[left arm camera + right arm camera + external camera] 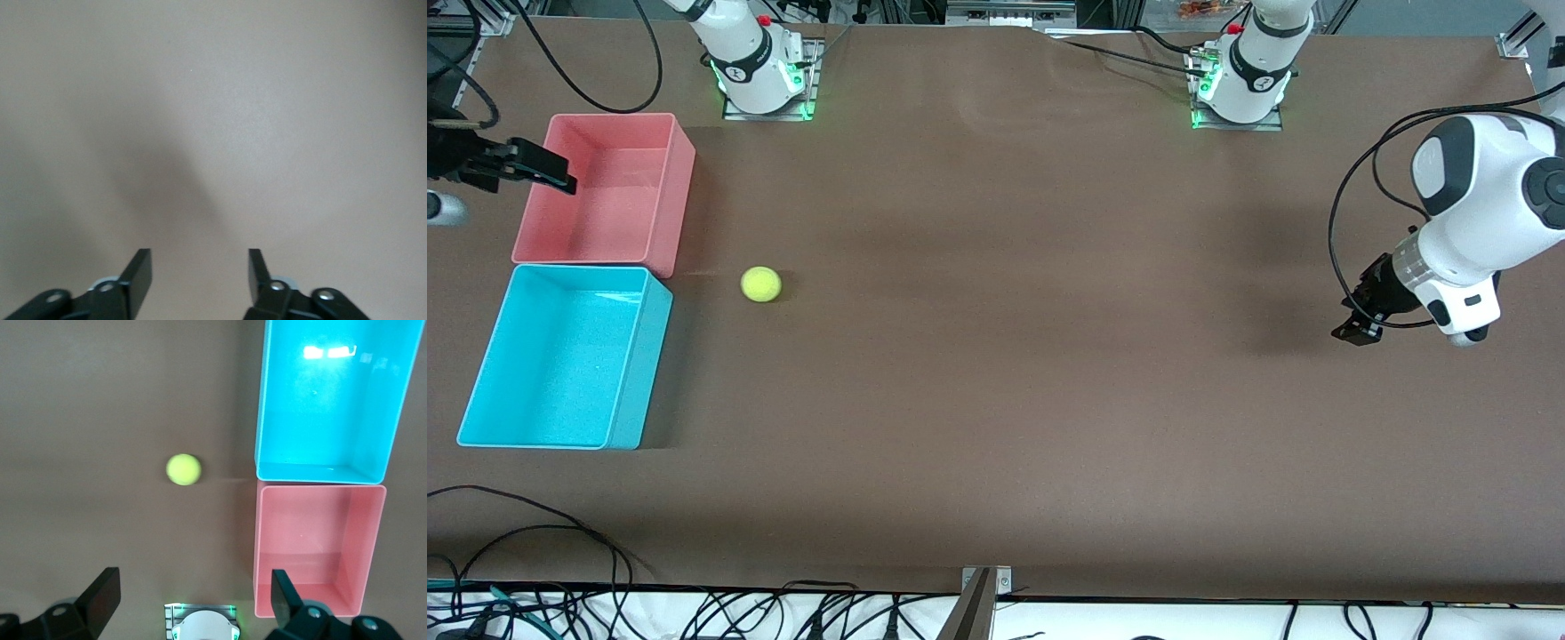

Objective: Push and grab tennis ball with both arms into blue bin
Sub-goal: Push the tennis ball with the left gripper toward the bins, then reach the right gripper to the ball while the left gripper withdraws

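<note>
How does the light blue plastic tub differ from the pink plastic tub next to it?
The light cyan-blue rectangular plastic tub is blue and sits nearer the front camera; the pink rectangular plastic tub is pink and sits nearer the robot bases. The right gripper hangs over the pink tub with its fingers open, while nothing hangs over the blue one. Both look alike in shape, hold nothing, and stand side by side.

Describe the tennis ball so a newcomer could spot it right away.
Start at the two tubs at the right arm's end of the table: pink bin, blue bin. Beside their shared edge, on bare brown table, lies the tennis ball, the only small, round, yellow-green thing.
</note>
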Available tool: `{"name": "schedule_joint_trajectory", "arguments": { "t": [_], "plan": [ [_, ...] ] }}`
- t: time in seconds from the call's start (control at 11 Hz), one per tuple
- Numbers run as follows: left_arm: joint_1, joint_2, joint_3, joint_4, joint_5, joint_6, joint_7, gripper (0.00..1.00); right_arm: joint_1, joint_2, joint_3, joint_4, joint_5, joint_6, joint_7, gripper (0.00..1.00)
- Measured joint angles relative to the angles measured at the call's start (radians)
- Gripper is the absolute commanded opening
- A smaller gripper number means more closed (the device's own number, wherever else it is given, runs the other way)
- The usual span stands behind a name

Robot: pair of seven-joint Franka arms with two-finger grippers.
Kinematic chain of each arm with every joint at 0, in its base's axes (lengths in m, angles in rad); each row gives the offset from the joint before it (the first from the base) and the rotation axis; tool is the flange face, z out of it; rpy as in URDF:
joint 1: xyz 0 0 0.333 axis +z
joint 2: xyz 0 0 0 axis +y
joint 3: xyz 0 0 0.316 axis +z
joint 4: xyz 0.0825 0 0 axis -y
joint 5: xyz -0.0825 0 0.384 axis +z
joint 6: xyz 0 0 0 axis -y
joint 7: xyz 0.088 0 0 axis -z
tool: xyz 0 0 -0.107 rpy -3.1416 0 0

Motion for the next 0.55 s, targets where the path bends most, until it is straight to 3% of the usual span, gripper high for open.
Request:
{"name": "schedule_joint_trajectory", "arguments": {
  "t": [0.55],
  "plan": [
    [0.01,0.001,-0.003,0.098,0.001,-0.085,0.498,1.0,0.04,0.057,-0.002,-0.004,-0.001,0.039,0.001,1.0]
  ]
}}
